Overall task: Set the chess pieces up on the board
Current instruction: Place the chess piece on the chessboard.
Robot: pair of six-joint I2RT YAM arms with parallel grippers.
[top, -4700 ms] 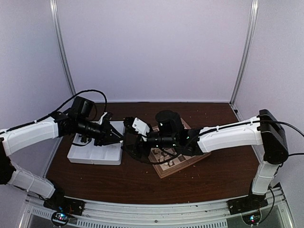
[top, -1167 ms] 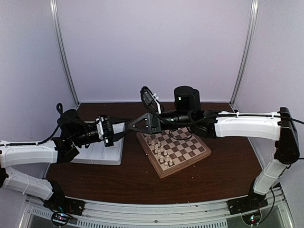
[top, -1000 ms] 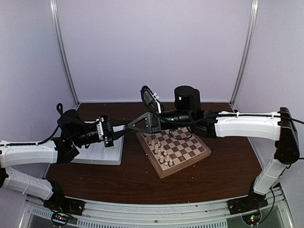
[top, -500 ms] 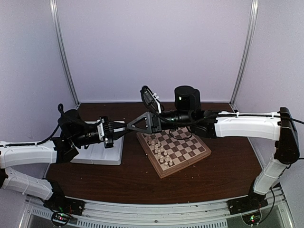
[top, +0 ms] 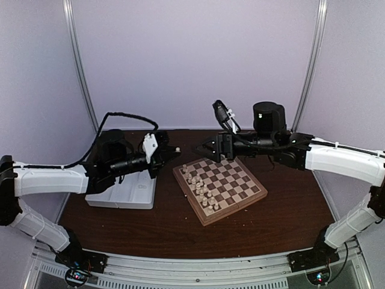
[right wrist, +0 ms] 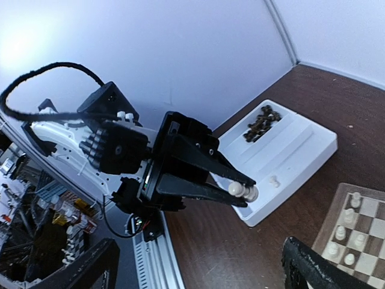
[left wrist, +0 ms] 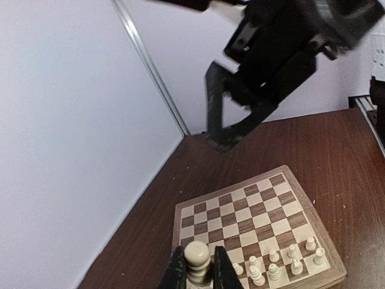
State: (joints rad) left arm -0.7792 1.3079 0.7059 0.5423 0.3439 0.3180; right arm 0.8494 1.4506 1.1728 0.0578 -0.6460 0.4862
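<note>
Holding: left gripper (left wrist: 197,278) clenched on a cream-white piece (left wrist: 197,257), gripped upright between the fingertips at bottom centre of the left wrist view; same grip seen mid-frame in the right wrist view.
Right gripper (top: 200,149): released, with fingers (right wrist: 90,265) spread wide at the lower corners of its own view and nothing between them; facing the left gripper tip to tip, apart from it.
Board (top: 208,219): lying at centre of the overhead view on the brown table (top: 289,223), lower in frame than both grippers.
Pieces on board (top: 200,189): cream-white only, clustered along the board's left side in the overhead view; kinds too small to tell.
Tray (top: 120,197): white, compartmented, left of the board; holding a heap of dark pieces (right wrist: 258,123) in one far compartment and a lone cream-white figurine (right wrist: 274,179) in a long nearer one.
Hidden: much of the tray behind the left arm overhead; board cut off at the lower right edge of the right wrist view.
</note>
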